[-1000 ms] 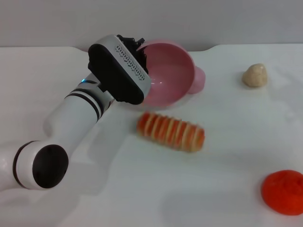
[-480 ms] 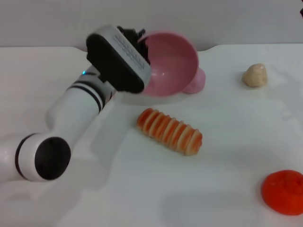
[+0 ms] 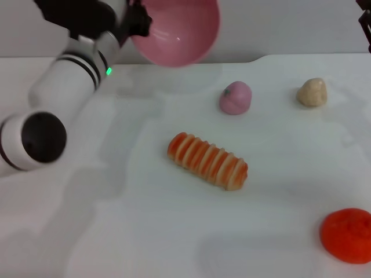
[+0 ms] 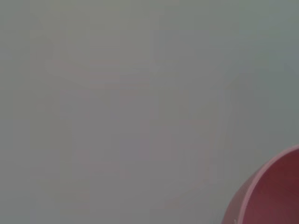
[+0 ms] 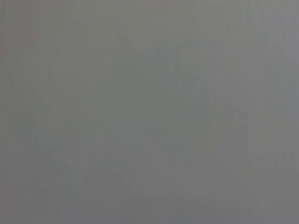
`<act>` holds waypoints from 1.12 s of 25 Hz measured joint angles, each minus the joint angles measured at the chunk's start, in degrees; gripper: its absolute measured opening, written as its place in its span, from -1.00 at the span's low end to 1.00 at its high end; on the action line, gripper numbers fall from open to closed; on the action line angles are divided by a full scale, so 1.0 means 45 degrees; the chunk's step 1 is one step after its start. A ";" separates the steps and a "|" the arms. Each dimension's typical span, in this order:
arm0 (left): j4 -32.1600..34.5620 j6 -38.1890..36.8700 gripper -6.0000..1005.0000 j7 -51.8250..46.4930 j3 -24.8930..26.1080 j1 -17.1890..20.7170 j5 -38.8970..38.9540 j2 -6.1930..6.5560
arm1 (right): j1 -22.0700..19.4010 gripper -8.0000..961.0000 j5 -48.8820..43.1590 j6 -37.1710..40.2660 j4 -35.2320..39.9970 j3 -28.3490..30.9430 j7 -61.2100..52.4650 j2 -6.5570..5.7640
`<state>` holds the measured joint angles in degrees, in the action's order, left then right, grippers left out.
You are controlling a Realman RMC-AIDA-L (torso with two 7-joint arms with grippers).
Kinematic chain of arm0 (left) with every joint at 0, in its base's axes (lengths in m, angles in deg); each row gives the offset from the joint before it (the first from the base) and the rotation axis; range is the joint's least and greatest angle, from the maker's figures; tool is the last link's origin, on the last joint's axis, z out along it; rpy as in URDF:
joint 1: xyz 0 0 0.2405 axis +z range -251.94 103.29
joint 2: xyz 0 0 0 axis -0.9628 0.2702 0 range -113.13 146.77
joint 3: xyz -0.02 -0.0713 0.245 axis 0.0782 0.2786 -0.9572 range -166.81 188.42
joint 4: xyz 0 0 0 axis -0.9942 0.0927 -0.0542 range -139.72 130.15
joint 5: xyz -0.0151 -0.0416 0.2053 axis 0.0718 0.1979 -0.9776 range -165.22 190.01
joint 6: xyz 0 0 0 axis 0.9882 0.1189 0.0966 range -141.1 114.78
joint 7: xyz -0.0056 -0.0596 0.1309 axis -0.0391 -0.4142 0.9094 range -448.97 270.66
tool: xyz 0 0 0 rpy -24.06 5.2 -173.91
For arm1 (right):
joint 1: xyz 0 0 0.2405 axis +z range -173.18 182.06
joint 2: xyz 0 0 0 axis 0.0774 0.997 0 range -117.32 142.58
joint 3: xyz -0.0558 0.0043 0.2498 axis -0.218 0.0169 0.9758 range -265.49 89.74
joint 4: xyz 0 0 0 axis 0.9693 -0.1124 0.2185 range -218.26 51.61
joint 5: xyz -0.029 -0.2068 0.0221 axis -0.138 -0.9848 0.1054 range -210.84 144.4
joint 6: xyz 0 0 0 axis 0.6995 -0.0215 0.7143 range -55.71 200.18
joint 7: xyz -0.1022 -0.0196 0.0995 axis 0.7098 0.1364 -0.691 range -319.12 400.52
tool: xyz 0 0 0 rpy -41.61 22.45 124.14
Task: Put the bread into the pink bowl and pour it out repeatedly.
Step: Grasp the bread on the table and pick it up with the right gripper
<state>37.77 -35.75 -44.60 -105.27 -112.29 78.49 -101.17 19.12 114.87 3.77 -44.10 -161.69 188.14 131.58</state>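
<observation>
The bread, a ridged orange-and-cream striped loaf, lies on the white table in the middle of the head view. My left gripper is shut on the rim of the pink bowl and holds it high above the table's far left, tilted with its opening toward me. The bowl looks empty. Its rim also shows in the left wrist view. Only a dark bit of my right gripper shows, at the top right edge of the head view.
A small pink peach-like toy sits behind the bread. A beige lump lies at the back right. A flat orange-red round thing lies at the front right. The right wrist view shows only grey.
My left arm lifted the pink bowl further up and away. The pink peach toy behind it came into view. The bread came to rest after rolling out.
</observation>
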 joint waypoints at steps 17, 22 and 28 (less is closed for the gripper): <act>0.0603 1.1202 -0.89 0.0446 0.9270 -0.0454 -0.0028 0.0312 | 0.0340 -0.22 0.0001 0.0478 -0.0803 -0.0115 -0.0156 -0.0042; 0.0639 1.5289 -0.89 0.1511 1.1464 -0.0547 -0.0045 0.0922 | 0.0637 -0.22 -0.0084 0.1886 -0.0804 -0.0486 -0.1080 -0.0100; 0.0632 1.7356 -0.89 0.1375 1.1878 -0.0508 -0.0044 0.1802 | 0.1510 -0.22 -0.2648 0.4918 -0.0256 -0.0562 -0.4747 -0.0290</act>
<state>40.61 42.35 -38.41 -51.82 -114.57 78.29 -93.06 25.91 102.96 25.90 -45.26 -164.22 166.78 130.28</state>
